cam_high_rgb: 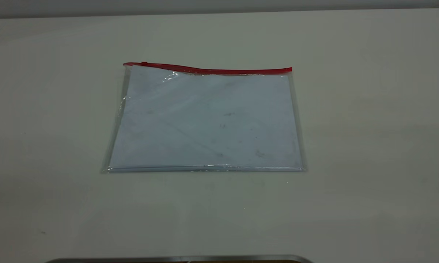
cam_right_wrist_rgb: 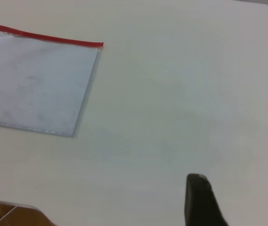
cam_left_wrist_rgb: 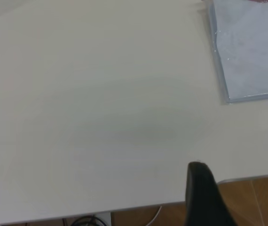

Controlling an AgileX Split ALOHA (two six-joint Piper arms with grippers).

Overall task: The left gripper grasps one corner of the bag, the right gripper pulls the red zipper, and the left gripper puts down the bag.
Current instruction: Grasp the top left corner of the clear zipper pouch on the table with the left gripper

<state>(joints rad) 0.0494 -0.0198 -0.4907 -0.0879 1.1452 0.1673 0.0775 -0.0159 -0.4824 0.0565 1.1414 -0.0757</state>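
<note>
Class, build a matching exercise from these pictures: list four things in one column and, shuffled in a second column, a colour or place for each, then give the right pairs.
Column A
1. red zipper
2. slider tab
3. bag
4. table

Column B
a. lies flat at the middle of the table, pale blue-white sheets inside
b. runs along the bag's far long edge
c. plain off-white surface under everything
d. sits near the zipper's left end in the exterior view

Pairs: 1-b, 2-d, 3-a, 4-c
</note>
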